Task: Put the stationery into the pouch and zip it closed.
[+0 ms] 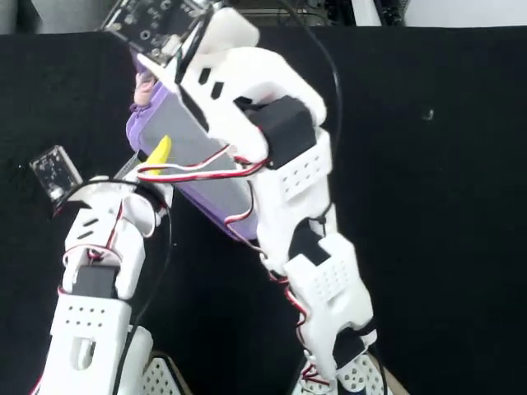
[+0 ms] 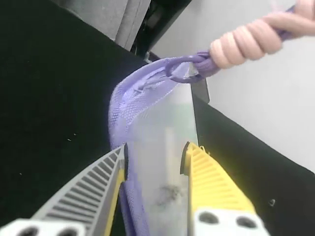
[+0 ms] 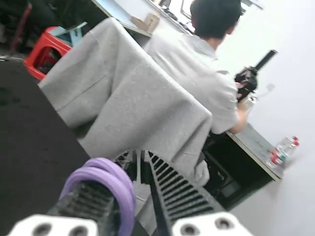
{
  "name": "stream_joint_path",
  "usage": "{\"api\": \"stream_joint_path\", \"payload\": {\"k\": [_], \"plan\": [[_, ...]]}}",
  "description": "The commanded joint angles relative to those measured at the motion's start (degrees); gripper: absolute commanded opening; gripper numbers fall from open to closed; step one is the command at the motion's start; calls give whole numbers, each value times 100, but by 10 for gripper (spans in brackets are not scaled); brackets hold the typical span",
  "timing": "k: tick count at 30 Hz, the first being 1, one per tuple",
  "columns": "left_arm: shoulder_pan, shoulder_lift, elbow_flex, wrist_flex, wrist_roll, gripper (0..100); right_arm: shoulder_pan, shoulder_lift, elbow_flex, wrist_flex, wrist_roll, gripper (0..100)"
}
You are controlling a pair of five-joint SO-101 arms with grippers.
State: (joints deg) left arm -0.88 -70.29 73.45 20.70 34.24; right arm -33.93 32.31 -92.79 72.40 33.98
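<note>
The purple pouch (image 1: 193, 160), with a translucent face, is held up off the black table (image 1: 428, 206) between both arms. My left gripper (image 1: 156, 160) has a yellow finger (image 2: 211, 182) and a grey finger (image 2: 93, 191). It is part open across the pouch's translucent face (image 2: 165, 142). A faint dark shape shows through that face; I cannot tell what it is. At the pouch's far end a ring holds a pink coiled cord (image 2: 246, 42). My right gripper (image 3: 141, 160) is shut there on a purple loop (image 3: 103, 179) of the pouch. In the high view its fingers are out of sight.
The right arm's white links (image 1: 288, 181) cross over the middle of the table and hide part of the pouch. Black cloth lies bare to the right. Beyond the table edge are a grey-draped chair (image 3: 128, 103) and a red stool (image 3: 44, 49).
</note>
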Motion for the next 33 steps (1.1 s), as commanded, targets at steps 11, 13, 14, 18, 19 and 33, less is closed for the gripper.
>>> {"api": "stream_joint_path", "payload": {"k": [11,13,14,18,19,33], "plan": [[-48,-800,295,-149,-677,206,53,-110,-295,-132,9,11],[-48,-308,40,-220,-668,206,0,-119,-295,-123,9,11],[-48,0,-101,-220,-659,206,-9,-127,-295,-123,9,11],[-48,1345,-752,-220,-659,203,-26,-136,-295,-132,9,11],[-57,1662,-927,-220,-659,202,-26,-136,-295,-123,9,11],[286,2435,-1622,-229,-703,67,237,-154,-303,-141,26,11]]}}
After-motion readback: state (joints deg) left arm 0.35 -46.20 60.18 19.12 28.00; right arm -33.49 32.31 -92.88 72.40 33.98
